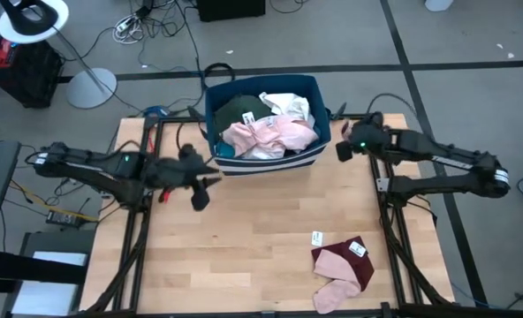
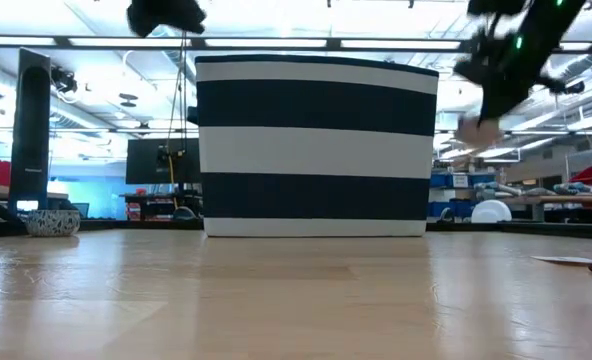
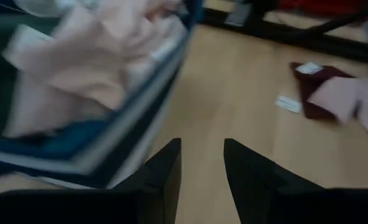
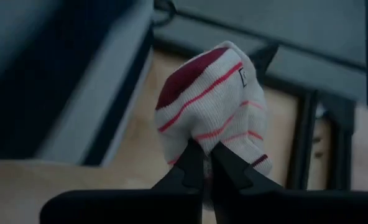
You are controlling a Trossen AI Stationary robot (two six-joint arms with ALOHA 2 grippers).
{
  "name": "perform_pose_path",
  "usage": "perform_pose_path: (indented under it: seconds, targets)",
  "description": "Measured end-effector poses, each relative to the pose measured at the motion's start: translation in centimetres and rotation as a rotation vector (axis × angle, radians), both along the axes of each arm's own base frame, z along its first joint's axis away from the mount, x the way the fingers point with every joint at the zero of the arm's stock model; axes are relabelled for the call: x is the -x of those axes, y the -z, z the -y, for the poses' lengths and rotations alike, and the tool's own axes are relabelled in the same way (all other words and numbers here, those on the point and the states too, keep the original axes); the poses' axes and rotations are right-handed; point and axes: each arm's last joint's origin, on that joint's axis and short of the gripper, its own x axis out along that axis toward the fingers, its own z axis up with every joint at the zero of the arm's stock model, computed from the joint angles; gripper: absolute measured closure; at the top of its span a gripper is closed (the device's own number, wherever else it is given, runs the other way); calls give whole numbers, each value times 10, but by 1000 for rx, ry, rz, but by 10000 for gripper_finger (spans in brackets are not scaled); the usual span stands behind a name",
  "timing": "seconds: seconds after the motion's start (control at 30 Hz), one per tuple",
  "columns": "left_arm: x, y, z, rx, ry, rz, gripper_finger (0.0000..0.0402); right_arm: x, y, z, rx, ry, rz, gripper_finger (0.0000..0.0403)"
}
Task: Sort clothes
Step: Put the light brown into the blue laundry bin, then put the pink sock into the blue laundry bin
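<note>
A dark blue bin with white stripes (image 1: 263, 163) stands at the table's far middle. It holds a pink garment (image 1: 270, 134), a dark green top (image 1: 238, 109) and a white piece (image 1: 288, 103). My right gripper (image 4: 202, 160) hangs in the air by the bin's right wall, shut on a white sock with red stripes and a maroon toe (image 4: 212, 99). My left gripper (image 3: 201, 163) is open and holds nothing. It hovers at the bin's near left corner (image 1: 204, 187). A maroon piece and pink pieces (image 1: 341, 265) lie on the table's near right. My right gripper pinches the striped sock between its two fingers at a bunched fold (image 4: 199, 142) near the sock's middle. The fingers slant downward. The sock is lifted clear of the table, and in the low view it shows as a small pale lump (image 2: 476, 130) just under the gripper.
A white tag (image 1: 317, 238) lies on the wood beside the maroon and pink pieces. Black frame rails (image 1: 385, 203) run along the table's left and right sides. Bare wood lies between the bin and the near edge.
</note>
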Motion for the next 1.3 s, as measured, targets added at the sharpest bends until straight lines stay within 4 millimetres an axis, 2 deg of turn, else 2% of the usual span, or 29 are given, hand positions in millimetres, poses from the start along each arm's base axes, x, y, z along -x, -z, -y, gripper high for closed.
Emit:
perform_pose_path:
  seconds: [0.2, 0.33, 0.5, 0.63, 0.8, 1.0, 1.13, 1.3]
  targets:
    - [11, 58, 19, 62, 91, 74, 275, 0, -59, -15, 111, -90, 137, 397]
    - [12, 94, 24, 92, 78, 114, 275, -10, -80, -23, 162, -181, 174, 397]
    - [16, 131, 30, 132, 86, 212, 275, -37, -94, -27, 212, -317, 272, 388]
    - [24, 152, 32, 161, 106, 287, 275, -65, -91, -25, 197, -413, 309, 379]
    - [31, 166, 31, 191, 108, 309, 275, -99, -72, -17, 149, -502, 246, 356]
    - [31, 168, 31, 194, 107, 317, 275, -125, -59, -2, 110, -531, 288, 289]
    - [31, 168, 31, 194, 107, 318, 275, -124, -63, 3, 109, -544, 332, 242]
    - [31, 168, 31, 195, 107, 319, 275, -100, -83, -3, 115, -581, 406, 211]
